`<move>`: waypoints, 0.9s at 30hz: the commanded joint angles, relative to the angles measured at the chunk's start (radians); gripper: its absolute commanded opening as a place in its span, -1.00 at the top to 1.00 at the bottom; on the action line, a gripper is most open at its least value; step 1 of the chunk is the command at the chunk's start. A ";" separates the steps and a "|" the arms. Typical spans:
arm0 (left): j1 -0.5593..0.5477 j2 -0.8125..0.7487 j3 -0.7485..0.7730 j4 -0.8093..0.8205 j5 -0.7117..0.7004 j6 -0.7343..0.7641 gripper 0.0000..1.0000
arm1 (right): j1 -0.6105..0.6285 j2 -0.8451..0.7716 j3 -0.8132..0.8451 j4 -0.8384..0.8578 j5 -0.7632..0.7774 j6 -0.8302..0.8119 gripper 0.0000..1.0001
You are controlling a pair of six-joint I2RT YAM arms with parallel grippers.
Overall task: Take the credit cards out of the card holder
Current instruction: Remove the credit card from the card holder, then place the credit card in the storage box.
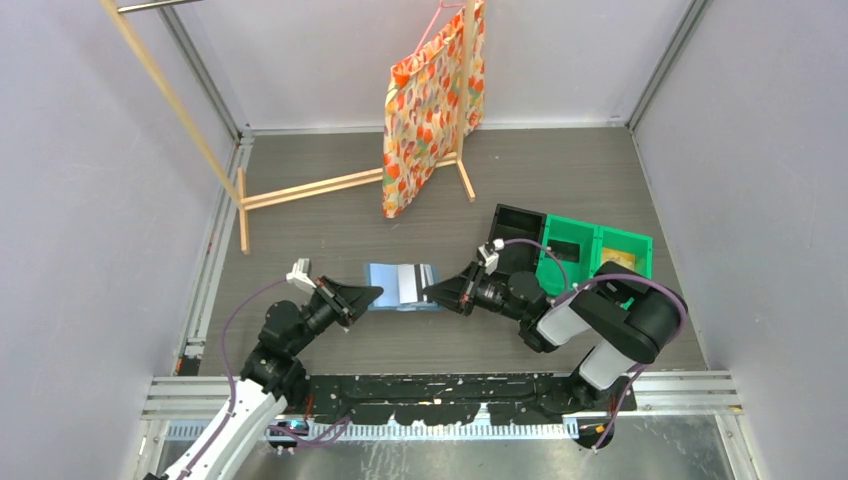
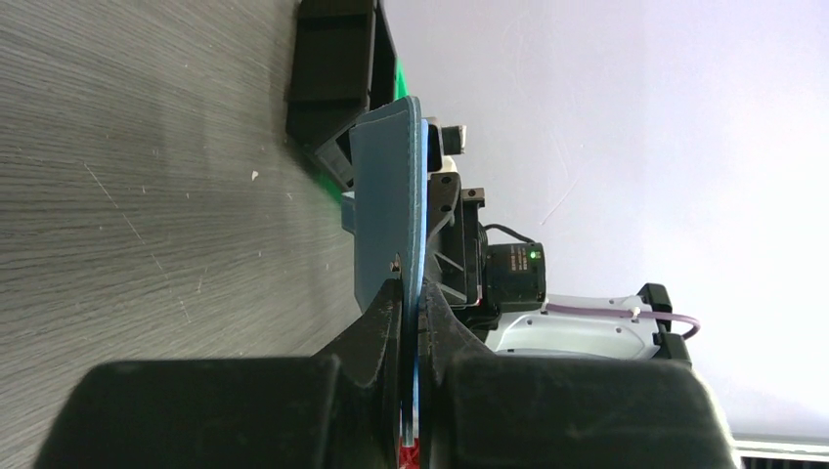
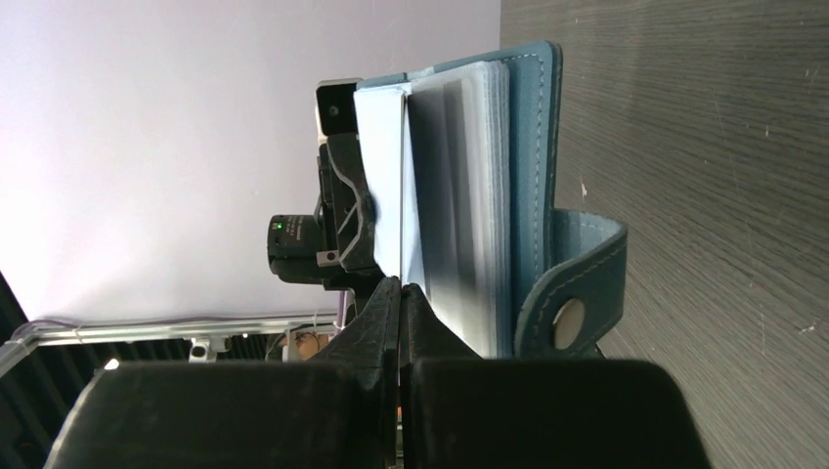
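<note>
The teal-blue card holder (image 1: pixel 400 286) hangs open above the grey wood-grain table (image 1: pixel 560 180), stretched between two robot arms that meet it from opposite sides. On its left, the left gripper (image 2: pixel 409 293) is narrowed to a slit on the outer teal cover, whose edge runs down between the two black fingers. On its right, the right gripper (image 3: pixel 401 286) has its jaws pressed fully together at the near edge of a pale sheet inside the holder; whether that sheet is pinched, and whether it is a card or a sleeve leaf, cannot be told. From the right wrist the holder stands edge-on with its translucent leaves (image 3: pixel 459 195) fanned beside the cover, a dark shade showing through them, so the credit cards appear to be inside it, though none can be made out singly. A closing strap with a metal snap (image 3: pixel 570 315) curls out from the holder's cover toward the table. In both wrist views the bulky black fingers fill the lower part, and the holder itself hides much of the opposite arm behind it. Beyond the holder to its right sit a black bin (image 1: pixel 515 235) and joined green bins (image 1: pixel 590 255), partly covered by the right arm and its looping cable. Farther back from the holder, an orange-patterned cloth hangs on a light wooden rack (image 1: pixel 310 188).
</note>
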 commanded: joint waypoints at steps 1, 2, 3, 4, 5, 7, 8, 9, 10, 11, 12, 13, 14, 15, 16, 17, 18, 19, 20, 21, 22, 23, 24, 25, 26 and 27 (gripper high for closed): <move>0.006 -0.037 -0.006 -0.011 -0.029 -0.006 0.99 | -0.036 -0.076 -0.026 0.035 -0.030 -0.032 0.98; 0.006 -0.044 -0.006 -0.021 -0.038 -0.004 0.99 | -0.053 -0.098 -0.034 0.018 -0.042 -0.037 0.98; 0.006 -0.048 -0.007 -0.037 -0.041 0.002 0.99 | -0.072 -0.130 -0.042 -0.013 -0.057 -0.046 0.98; 0.006 -0.048 0.000 -0.070 -0.043 0.013 0.99 | -0.090 -0.167 -0.047 -0.060 -0.071 -0.062 0.99; 0.006 -0.046 0.014 -0.105 -0.045 0.029 0.99 | -0.108 -0.218 -0.044 -0.134 -0.086 -0.085 0.98; 0.006 -0.036 0.041 -0.165 -0.045 0.062 0.99 | -0.129 -0.341 -0.021 -0.340 -0.110 -0.159 0.98; 0.006 -0.025 0.058 -0.192 -0.046 0.077 0.99 | -0.134 -0.417 0.001 -0.472 -0.114 -0.214 0.98; 0.006 -0.009 0.071 -0.210 -0.044 0.092 0.99 | -0.138 -0.490 0.034 -0.629 -0.113 -0.282 0.98; 0.006 0.010 0.082 -0.220 -0.042 0.106 0.99 | -0.140 -0.575 0.085 -0.827 -0.098 -0.363 0.98; 0.006 0.030 0.095 -0.225 -0.038 0.121 0.99 | -0.140 -0.652 0.144 -1.018 -0.068 -0.459 0.98; 0.006 0.056 0.107 -0.226 -0.032 0.137 0.99 | -0.141 -0.716 0.209 -1.220 -0.025 -0.550 0.98; 0.006 0.085 0.120 -0.225 -0.027 0.152 0.99 | -0.141 -0.769 0.281 -1.400 0.035 -0.642 0.98; 0.006 0.114 0.132 -0.222 -0.020 0.168 0.99 | -0.140 -0.816 0.347 -1.565 0.105 -0.722 0.99; 0.006 0.145 0.143 -0.216 -0.016 0.182 0.99 | -0.140 -0.838 0.415 -1.702 0.183 -0.786 0.99; 0.006 0.175 0.153 -0.206 -0.008 0.196 0.99 | -0.141 -0.849 0.479 -1.811 0.260 -0.841 0.99; 0.006 0.219 0.161 -0.188 -0.001 0.208 0.99 | -0.141 -0.852 0.533 -1.916 0.367 -0.893 0.99; 0.006 0.241 0.171 -0.172 0.005 0.218 0.99 | -0.141 -0.849 0.588 -2.005 0.459 -0.916 0.99; 0.006 0.281 0.180 -0.152 0.014 0.228 0.99 | -0.141 -0.843 0.632 -2.076 0.529 -0.929 0.99; 0.006 0.312 0.188 -0.129 0.020 0.240 0.99 | -0.141 -0.834 0.676 -2.142 0.593 -0.933 0.99; 0.006 0.338 0.198 -0.115 0.029 0.249 0.99 | -0.141 -0.827 0.719 -2.203 0.641 -0.936 0.99; 0.006 0.361 0.206 -0.103 0.037 0.257 0.99 | -0.140 -0.819 0.735 -2.229 0.687 -0.932 0.99; 0.006 0.381 0.216 -0.098 0.043 0.265 0.99 | -0.141 -0.807 0.772 -2.287 0.743 -0.918 0.99; 0.006 0.397 0.225 -0.096 0.051 0.274 0.99 | -0.141 -0.790 0.796 -2.321 0.786 -0.903 0.99; 0.006 0.410 0.233 -0.095 0.057 0.280 0.99 | -0.140 -0.770 0.823 -2.366 0.829 -0.877 0.99; 0.006 0.420 0.240 -0.095 0.062 0.286 0.99 | -0.140 -0.745 0.850 -2.403 0.862 -0.849 0.99; 0.006 0.427 0.243 -0.095 0.067 0.290 0.99 | -0.141 -0.719 0.871 -2.432 0.887 -0.816 0.99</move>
